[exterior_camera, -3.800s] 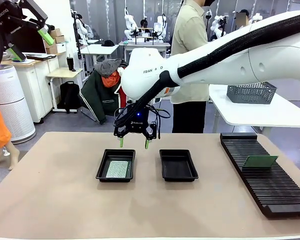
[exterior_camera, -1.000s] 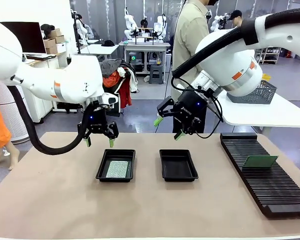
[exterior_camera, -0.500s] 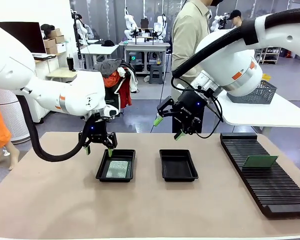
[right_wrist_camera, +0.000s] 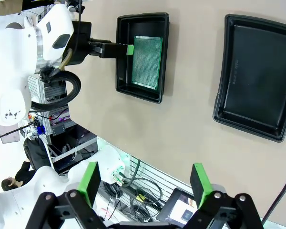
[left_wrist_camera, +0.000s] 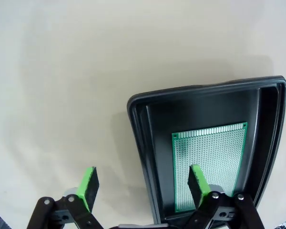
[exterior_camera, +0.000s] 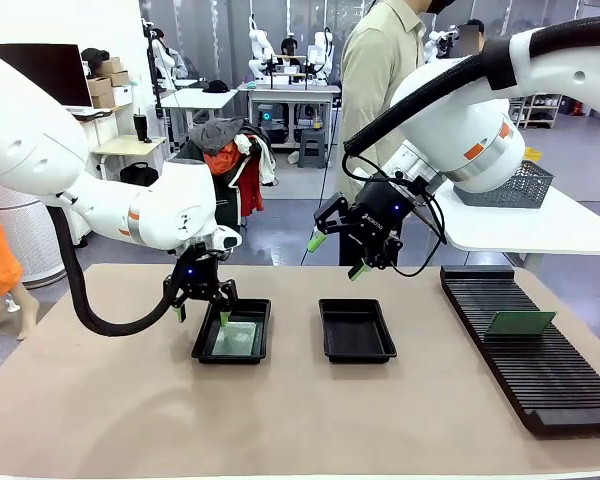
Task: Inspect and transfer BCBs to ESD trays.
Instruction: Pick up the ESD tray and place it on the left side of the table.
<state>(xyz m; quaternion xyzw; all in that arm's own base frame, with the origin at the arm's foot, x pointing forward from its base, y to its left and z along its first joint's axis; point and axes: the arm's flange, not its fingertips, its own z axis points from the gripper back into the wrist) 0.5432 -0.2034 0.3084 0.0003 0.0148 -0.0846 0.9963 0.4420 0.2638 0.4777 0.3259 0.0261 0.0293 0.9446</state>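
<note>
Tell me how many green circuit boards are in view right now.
2. One board lies flat in the left tray; the second board stands tilted in the slotted rack on the right. The other tray holds none.

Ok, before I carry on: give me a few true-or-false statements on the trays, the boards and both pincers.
1. The left tray holds a green board. True.
2. The right tray holds a board too. False: it is empty.
3. The left pincer is shut on the board. False: it is open, with one finger inside the tray over the board and the other outside the rim.
4. A second board stands in the slotted rack. True.
5. The right pincer is open and holds nothing. True.
</note>
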